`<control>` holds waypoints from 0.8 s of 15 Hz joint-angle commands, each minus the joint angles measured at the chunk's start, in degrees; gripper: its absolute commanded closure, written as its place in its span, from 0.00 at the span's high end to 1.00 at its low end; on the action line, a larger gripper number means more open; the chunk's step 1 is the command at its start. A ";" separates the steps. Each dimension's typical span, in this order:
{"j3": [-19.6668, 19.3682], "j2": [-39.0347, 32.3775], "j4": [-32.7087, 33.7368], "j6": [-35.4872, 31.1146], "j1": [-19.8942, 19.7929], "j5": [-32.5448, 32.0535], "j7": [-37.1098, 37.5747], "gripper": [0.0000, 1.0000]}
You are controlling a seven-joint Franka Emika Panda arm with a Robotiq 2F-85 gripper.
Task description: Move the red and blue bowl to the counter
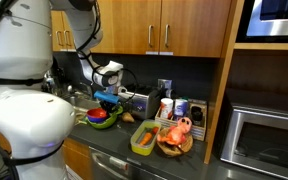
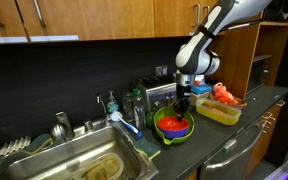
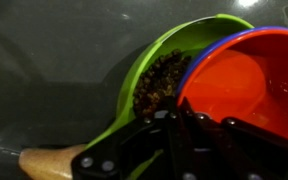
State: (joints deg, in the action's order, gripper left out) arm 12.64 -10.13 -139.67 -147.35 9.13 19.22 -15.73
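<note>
The red and blue bowl [image 1: 100,118] [image 2: 174,125] sits tilted inside the larger lime-green bowl [image 1: 89,122] [image 2: 162,137] on the dark counter [image 1: 109,142] [image 2: 229,140]. In the wrist view the red and blue bowl [image 3: 239,85] fills the right side and overlaps the lime-green bowl [image 3: 149,65], which holds dark crumbly bits. My gripper [image 1: 106,98] [image 2: 181,110] [image 3: 182,122] comes down from above. Its fingers stand close together over the red and blue bowl's near rim and look shut on it.
A rectangular yellow tray [image 1: 142,138] [image 2: 219,112] and a wooden plate with orange-red things [image 1: 174,140] [image 2: 224,95] stand beside the bowls. A sink [image 2: 74,160] with a blue-handled brush [image 2: 124,122] lies on the far side. A microwave [image 1: 269,135] stands at the counter's end.
</note>
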 commanded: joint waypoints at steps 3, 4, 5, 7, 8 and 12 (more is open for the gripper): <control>1.57 6.79 -5.77 -5.10 -0.58 2.87 -1.26 0.02; 1.66 7.84 -6.60 -5.92 -0.52 3.80 -1.65 0.02; 1.63 8.72 -7.20 -6.57 -0.40 4.67 -2.01 0.02; 1.36 10.71 -8.42 -7.63 0.03 6.49 -2.50 0.02; 1.10 11.64 -8.95 -7.92 0.24 7.13 -2.82 0.02; -0.13 15.15 -10.79 -8.67 1.08 9.76 -3.53 0.02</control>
State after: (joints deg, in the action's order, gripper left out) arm 13.41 0.61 -147.53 -154.90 9.22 26.47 -17.84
